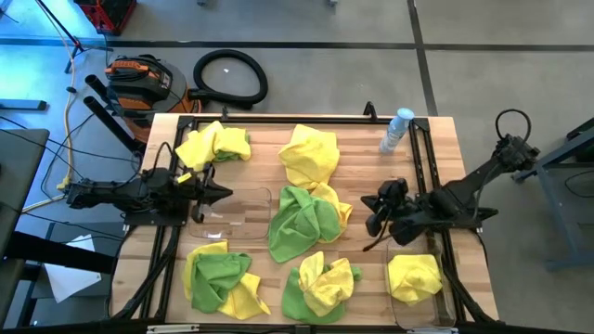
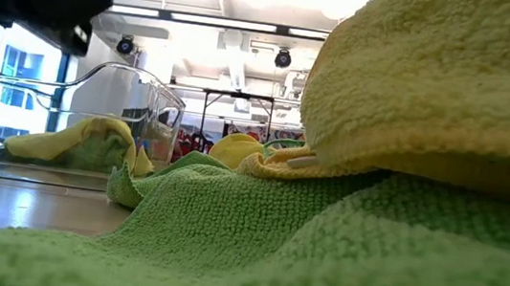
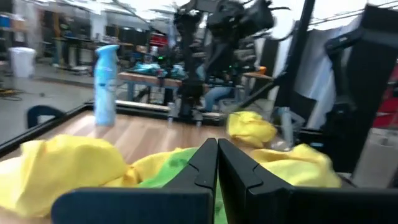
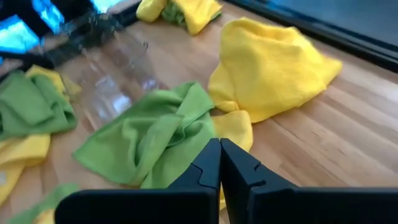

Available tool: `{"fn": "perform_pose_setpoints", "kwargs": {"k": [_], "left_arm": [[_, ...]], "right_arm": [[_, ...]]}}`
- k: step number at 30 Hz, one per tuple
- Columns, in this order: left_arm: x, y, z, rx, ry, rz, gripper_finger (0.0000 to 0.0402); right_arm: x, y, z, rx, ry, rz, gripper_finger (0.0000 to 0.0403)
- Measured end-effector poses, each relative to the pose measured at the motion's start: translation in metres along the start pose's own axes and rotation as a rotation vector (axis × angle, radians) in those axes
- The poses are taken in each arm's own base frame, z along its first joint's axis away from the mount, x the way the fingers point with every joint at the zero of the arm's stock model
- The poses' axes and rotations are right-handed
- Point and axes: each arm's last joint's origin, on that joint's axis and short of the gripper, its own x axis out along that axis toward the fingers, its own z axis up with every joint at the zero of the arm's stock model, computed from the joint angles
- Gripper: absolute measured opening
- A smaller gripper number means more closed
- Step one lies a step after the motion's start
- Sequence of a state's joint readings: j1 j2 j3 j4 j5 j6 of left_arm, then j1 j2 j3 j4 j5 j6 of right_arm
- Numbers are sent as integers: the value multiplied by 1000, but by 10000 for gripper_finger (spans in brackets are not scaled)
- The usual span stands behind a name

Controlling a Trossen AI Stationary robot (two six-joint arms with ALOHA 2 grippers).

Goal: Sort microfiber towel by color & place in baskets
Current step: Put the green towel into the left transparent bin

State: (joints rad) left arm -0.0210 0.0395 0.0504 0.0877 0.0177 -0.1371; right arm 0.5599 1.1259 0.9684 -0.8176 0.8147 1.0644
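Hovering right gripper (image 1: 379, 215), fingers (image 4: 208, 165) pressed shut, holding nothing, just right of the middle green towel (image 1: 297, 223) on the surface. Nearer than left gripper (image 1: 221, 193), also closed empty over the left clear basket (image 1: 243, 215). Green towel's long axis ran toward the front edge.

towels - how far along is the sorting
Early. One yellow towel lies in the right basket. The left basket looks empty from above. Nothing is in hand: the right pincer and left pincer are both shut and empty. Mixed towels lie loose on the table.
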Motion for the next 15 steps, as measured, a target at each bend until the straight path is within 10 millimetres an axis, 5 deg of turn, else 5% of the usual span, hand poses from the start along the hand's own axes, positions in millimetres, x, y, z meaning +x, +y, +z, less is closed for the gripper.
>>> {"fn": "perform_pose_setpoints", "kwargs": {"k": [8, 15], "left_arm": [[13, -13, 53, 126, 98, 69, 0], [63, -37, 95, 197, 308, 105, 0]], "right_arm": [[25, 0, 29, -135, 36, 126, 0], [38, -3, 50, -274, 13, 268, 0]]}}
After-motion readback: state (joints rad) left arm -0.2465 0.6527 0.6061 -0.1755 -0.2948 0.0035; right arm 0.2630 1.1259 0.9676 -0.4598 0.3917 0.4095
